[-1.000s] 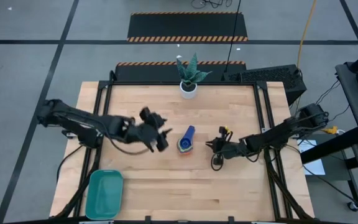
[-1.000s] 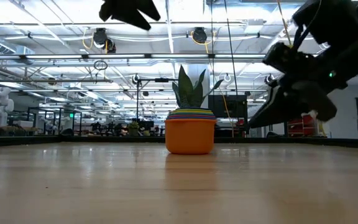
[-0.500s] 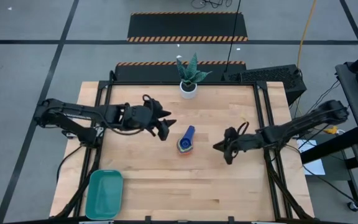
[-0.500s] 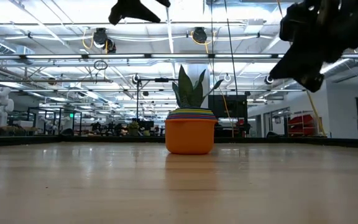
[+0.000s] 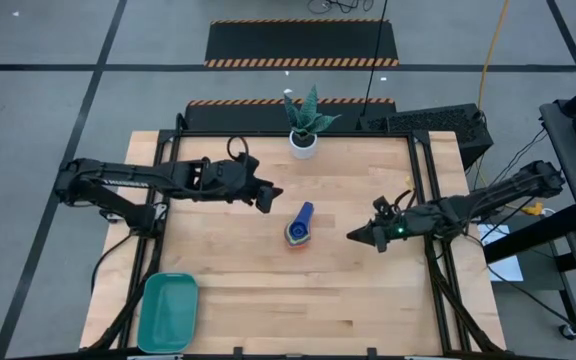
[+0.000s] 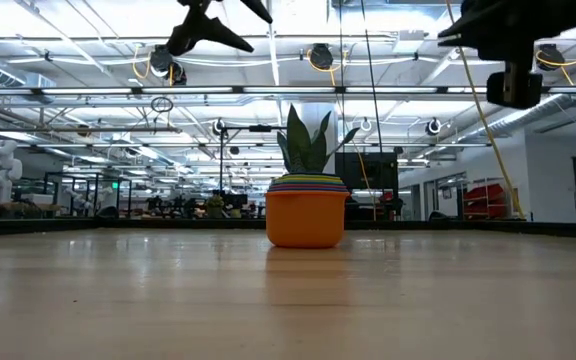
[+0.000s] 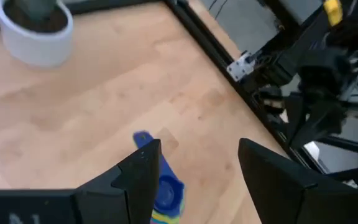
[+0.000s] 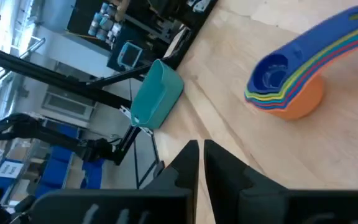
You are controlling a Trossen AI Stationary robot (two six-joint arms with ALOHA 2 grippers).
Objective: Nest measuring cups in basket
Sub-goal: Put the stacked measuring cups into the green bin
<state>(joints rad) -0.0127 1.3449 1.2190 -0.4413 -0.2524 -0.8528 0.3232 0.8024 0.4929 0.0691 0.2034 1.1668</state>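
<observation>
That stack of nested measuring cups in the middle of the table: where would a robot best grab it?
Probably by the fanned handles, from above: they jut out flat past the measuring cups, clear of the table. The open left tool is nearer that end.

A pale butcher-block wooden table (image 5: 268, 290) in a black metal frame stands on a grey floor (image 5: 38, 120) marked with dark lines. Beyond its far edge lie black mats with orange-striped borders (image 5: 303, 45). Past the far-right corner sits a bulky black case (image 5: 438, 122). The low view shows a hall with bright ceiling lights (image 6: 320, 56).
</observation>
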